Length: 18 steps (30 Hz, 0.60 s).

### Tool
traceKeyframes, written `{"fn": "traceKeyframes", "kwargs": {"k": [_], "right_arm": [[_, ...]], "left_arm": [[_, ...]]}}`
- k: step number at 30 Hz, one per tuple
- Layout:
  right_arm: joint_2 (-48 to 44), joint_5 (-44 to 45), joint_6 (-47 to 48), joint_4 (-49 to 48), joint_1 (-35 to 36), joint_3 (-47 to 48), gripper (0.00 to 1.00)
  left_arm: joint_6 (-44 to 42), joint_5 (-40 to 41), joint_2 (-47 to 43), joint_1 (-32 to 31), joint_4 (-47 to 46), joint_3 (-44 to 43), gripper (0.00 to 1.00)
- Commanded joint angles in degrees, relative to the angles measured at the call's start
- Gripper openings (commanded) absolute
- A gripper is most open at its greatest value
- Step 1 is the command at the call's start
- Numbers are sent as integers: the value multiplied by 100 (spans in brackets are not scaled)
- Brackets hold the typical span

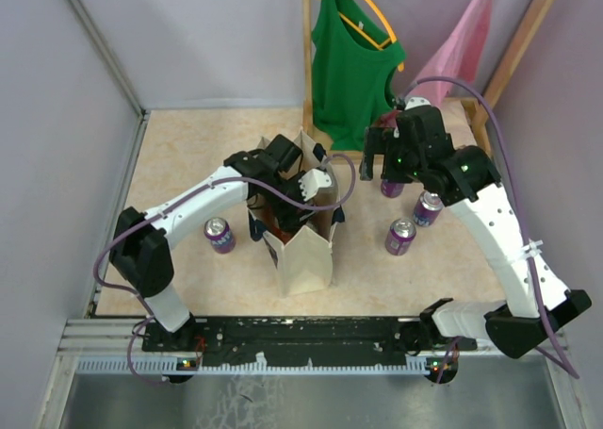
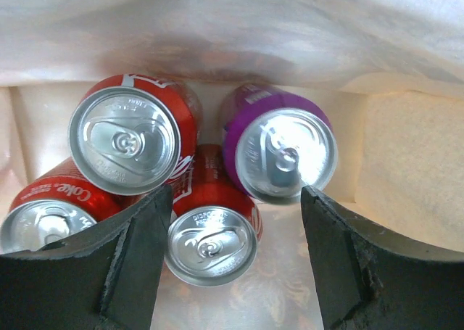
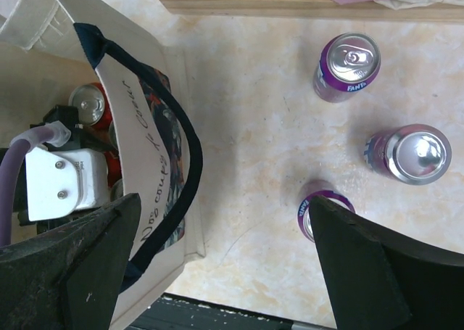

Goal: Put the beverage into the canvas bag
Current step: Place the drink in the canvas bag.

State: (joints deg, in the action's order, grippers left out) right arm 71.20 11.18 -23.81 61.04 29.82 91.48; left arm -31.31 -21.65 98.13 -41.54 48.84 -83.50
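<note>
Beverage cans stand on both sides of the bag (image 1: 306, 255): one purple can (image 2: 279, 152) is already inside it, just beside three red cans (image 2: 134, 141), a lone can (image 1: 220, 233) stands on the bench (image 1: 188, 156) left of the bag, and three purple cans (image 3: 348, 65) stand to its right, apart from it. Your left jaws are down inside the bag, spread wide and holding nothing, just above the cans there. Your right jaws hang over the trio right of the bag, even wider and empty, with the nearest can (image 3: 308, 217) partly hidden by one finger (image 3: 377, 265). I judge the can in the bag delivered, so getting the left arm out is the step in hand. Lift straight up through the mouth of the bag, keeping the jaws off the walls and the navy handle (image 3: 192, 152); the canvas looks soft, and a snag could tip the bag. Only then lower the right jaws squarely over one can, centred, so neither finger knocks its neighbours.
</note>
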Motion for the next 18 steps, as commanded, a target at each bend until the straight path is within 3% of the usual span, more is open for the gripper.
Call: {"fn": "traceKeyframes", "kwargs": {"k": [1,18], "right_arm": [[-87,-62,49,-227,-31,86,99],[-1,-138,96,-272,-32,107,99]], "left_arm": [[70,198,-175,4,-336,10,77],[39,255,-406,6,-386,127,77]]}}
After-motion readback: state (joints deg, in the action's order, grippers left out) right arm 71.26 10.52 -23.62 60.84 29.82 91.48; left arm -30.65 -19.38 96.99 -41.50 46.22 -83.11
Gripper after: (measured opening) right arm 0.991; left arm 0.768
